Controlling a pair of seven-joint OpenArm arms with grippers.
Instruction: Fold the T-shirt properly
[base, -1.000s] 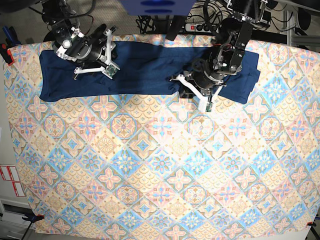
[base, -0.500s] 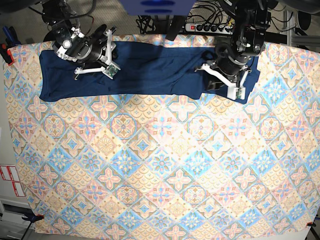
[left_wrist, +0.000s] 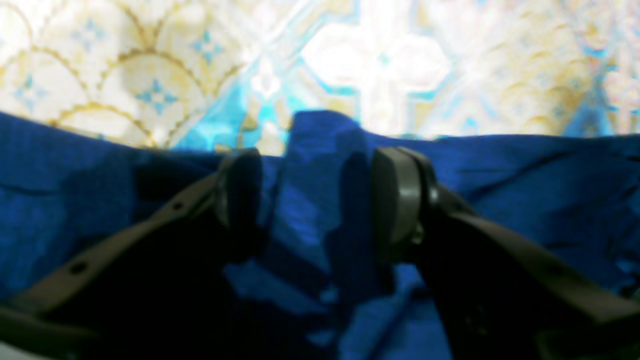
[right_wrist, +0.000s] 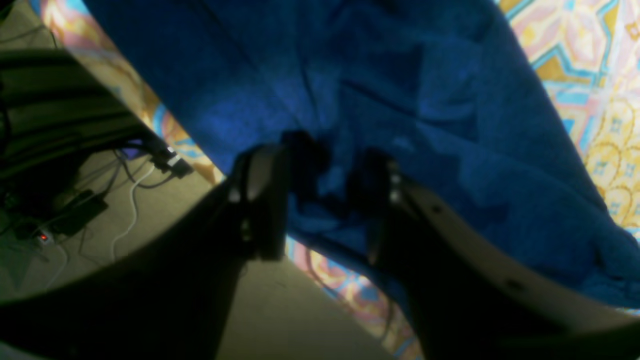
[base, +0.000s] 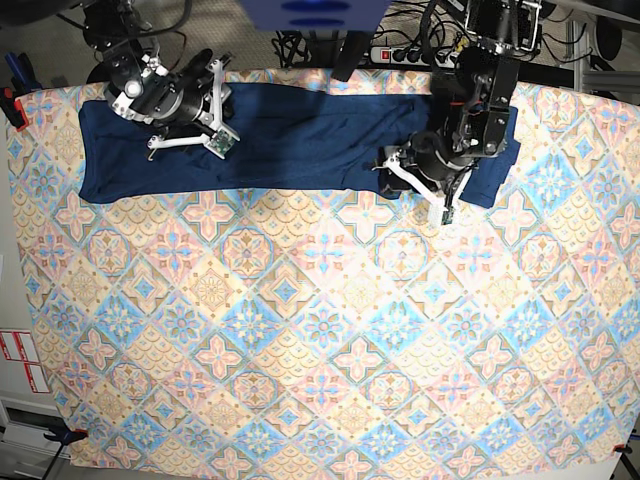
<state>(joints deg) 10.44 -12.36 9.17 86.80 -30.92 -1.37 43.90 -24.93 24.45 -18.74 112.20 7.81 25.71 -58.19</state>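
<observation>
The dark navy T-shirt (base: 300, 140) lies spread in a long band along the table's far edge. My left gripper (base: 440, 203) is over its right part at the near hem. In the left wrist view the gripper (left_wrist: 320, 195) is open. A raised fold of the shirt (left_wrist: 500, 200) sits between the fingers. My right gripper (base: 218, 140) is over the shirt's left part near the far edge. In the right wrist view it (right_wrist: 325, 200) is partly shut, with bunched shirt fabric (right_wrist: 400, 75) between the pads.
The pastel patterned tablecloth (base: 320, 330) covers the whole table in front of the shirt. A power strip and cables (base: 400, 52) lie beyond the far edge, and the floor (right_wrist: 75, 235) shows there too. A red clamp (base: 12, 105) grips the left edge.
My left arm swung right over the shirt's right end, then came back left and toward the near hem. The right arm and the shirt have not visibly moved.
</observation>
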